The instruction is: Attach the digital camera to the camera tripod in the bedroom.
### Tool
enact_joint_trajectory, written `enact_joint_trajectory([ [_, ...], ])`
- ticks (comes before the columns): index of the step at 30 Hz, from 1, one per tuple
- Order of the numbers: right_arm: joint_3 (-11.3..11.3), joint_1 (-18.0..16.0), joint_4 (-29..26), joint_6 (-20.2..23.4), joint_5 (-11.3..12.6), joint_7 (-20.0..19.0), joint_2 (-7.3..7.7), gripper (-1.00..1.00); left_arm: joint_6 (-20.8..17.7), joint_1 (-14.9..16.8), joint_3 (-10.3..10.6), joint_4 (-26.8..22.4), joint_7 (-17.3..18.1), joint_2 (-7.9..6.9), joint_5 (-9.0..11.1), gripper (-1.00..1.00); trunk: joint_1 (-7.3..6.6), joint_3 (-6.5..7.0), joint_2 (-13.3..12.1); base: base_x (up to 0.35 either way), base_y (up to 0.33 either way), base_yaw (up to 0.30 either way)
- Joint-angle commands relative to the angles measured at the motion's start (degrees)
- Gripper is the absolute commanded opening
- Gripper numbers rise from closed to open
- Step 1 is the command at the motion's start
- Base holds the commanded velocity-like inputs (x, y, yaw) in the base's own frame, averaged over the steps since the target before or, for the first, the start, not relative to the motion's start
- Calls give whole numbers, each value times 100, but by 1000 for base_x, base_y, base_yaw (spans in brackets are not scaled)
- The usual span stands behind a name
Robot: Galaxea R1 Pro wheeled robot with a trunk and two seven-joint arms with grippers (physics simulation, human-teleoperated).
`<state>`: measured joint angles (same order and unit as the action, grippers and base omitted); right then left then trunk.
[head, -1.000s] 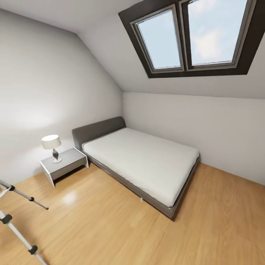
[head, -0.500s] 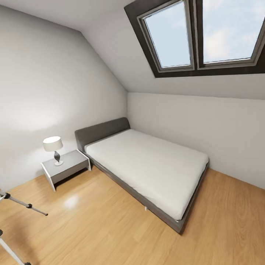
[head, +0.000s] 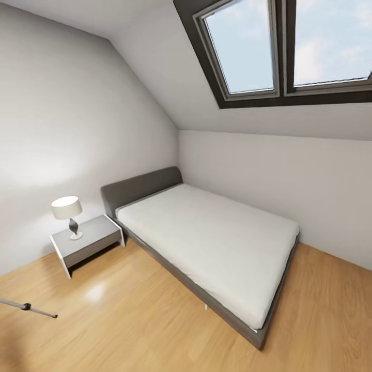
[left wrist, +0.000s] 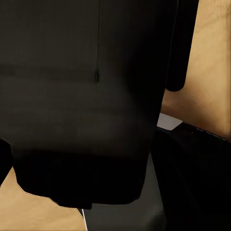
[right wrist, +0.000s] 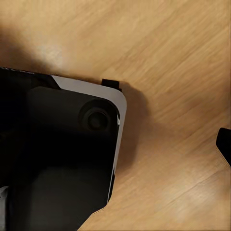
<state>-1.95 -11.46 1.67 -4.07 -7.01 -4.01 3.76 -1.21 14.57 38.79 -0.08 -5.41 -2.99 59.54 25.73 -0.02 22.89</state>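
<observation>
Searching the bedroom is judged the step in hand: only a tripod leg (head: 28, 308) is seen at the head view's left edge, near the nightstand (head: 85, 243) and bed (head: 212, 243). Neither gripper's opening can be told. Turning leftward seems called for.
</observation>
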Motion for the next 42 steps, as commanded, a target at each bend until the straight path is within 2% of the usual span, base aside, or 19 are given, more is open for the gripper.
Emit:
enact_joint_trajectory([
  [1,-16,-6,18,-30,-37,-4,-2,100,-14,2,50,0,-4,0,32,-100,5,-1,3,338,0,0],
  [11,-16,-6,18,-8,-37,18,-25,100,-11,2,50,0,-5,0,32,-100,5,-1,3,338,0,100],
  [42,-16,-6,18,-6,-37,27,-33,100,-11,2,43,0,-12,0,32,-100,5,-1,3,338,0,267],
])
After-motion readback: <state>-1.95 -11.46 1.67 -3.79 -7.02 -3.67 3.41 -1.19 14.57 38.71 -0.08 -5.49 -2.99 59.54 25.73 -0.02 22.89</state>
